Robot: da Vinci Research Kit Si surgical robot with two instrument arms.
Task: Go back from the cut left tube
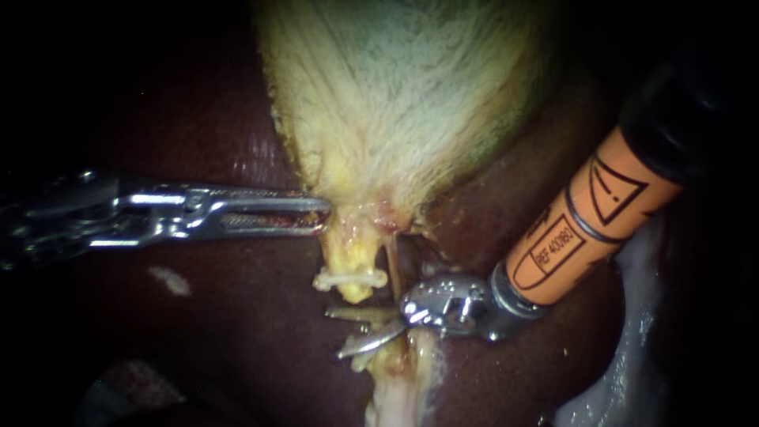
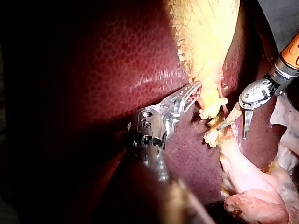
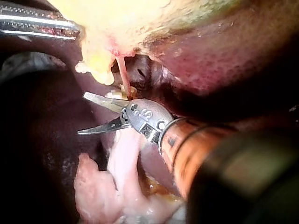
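Right instrument (image 1: 340, 332), claw blades spread wide and gripping nothing, sits just below the cut left tube (image 1: 354, 291) stump with its white clip (image 1: 350, 278). Left instrument (image 1: 320, 213) claw closed on gallbladder (image 1: 395, 103) edge; liver (image 1: 237, 340) beneath.

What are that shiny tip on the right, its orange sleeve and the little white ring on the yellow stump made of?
Right instrument tip: polished metal, probably steel, judging by its silvery glints. Orange sleeve: looks like smooth matte plastic, printed with black marks. Clip on the tube: likely plastic, off-white and dull, though too small to be sure.
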